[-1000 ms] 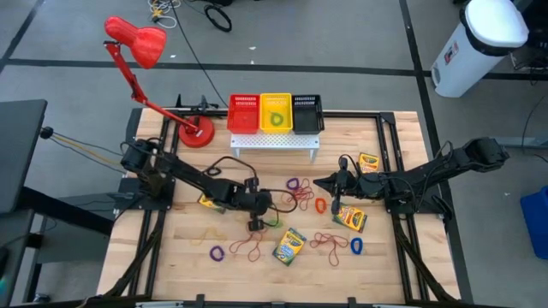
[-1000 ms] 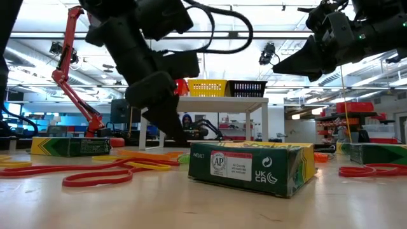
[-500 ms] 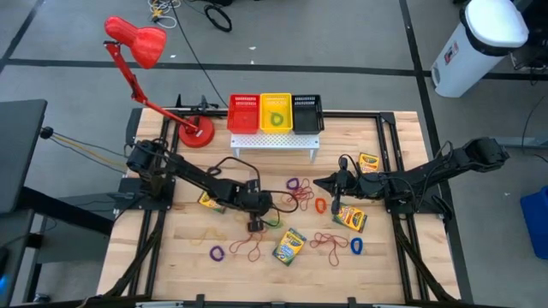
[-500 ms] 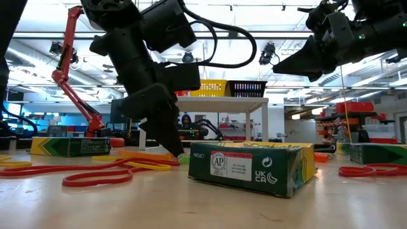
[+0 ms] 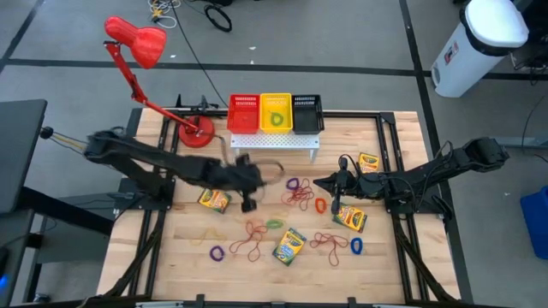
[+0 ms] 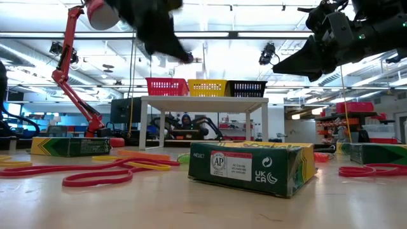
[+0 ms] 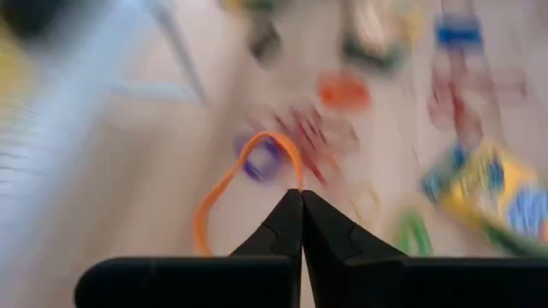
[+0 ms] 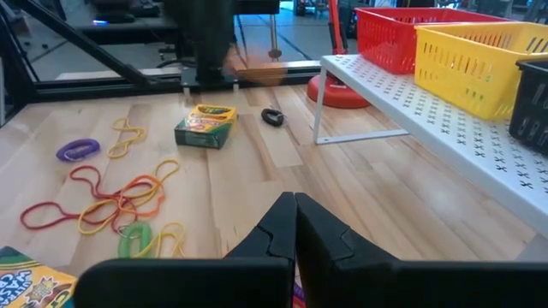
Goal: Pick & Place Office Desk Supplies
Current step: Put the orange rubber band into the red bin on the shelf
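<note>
three baskets [image 5: 276, 112] sit on the rack [image 5: 272, 141] behind scattered rubber bands [image 5: 298, 193].

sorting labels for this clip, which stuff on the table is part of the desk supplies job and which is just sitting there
Part of the job:
- crayon boxes
- loose rubber bands
- orange rubber band, pinched in the shut left end effector

Just lying about:
- red desk lamp
- white perforated rack
- red, yellow and black baskets

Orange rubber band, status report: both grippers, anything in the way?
Left gripper shut on orange rubber band, lifted above table. Right gripper shut, empty, hovering mid-table. White rack with red, yellow and black baskets just beyond.
</note>
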`<state>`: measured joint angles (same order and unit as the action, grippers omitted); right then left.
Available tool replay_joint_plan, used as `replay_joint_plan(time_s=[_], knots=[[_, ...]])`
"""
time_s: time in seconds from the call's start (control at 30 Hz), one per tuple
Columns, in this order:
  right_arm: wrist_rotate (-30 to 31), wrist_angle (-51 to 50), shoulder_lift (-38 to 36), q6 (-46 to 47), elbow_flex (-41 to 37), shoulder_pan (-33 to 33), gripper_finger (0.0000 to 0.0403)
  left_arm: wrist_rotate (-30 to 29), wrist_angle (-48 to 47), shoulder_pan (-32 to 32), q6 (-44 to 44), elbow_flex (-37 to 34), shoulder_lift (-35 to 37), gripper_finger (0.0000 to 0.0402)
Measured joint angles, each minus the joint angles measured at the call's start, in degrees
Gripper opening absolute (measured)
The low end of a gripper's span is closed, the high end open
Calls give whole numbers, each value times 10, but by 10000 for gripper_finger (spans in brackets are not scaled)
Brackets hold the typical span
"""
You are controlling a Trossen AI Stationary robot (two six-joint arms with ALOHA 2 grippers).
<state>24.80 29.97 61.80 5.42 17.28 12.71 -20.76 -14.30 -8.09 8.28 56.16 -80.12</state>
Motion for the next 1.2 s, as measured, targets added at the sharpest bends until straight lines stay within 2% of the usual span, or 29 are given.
replay_joint_plan(time_s=[0.2,0.3,0.43,0.57,0.63,0.77,0.83,0.97,1.1,1.2], knots=[[0,2,0,0,0,0,5,-62,-6,68,-45,0,113,5],[0,3,0,0,0,0,5,-55,-6,119,-73,0,136,5],[0,4,0,0,0,0,5,-17,-7,193,-92,0,140,5],[0,4,0,0,0,0,5,-9,-7,264,-114,1,127,5],[0,4,0,1,0,0,5,17,-12,300,-117,14,115,5],[0,11,0,1,0,0,5,86,-46,360,-124,75,70,5],[0,18,0,1,0,0,5,93,-102,384,-129,118,36,5],[0,20,0,1,0,0,5,104,-203,415,-134,185,-33,5],[0,20,0,1,0,0,5,111,-217,429,-141,210,-74,6],[0,20,0,1,0,0,5,144,-214,435,-139,214,-88,8]])
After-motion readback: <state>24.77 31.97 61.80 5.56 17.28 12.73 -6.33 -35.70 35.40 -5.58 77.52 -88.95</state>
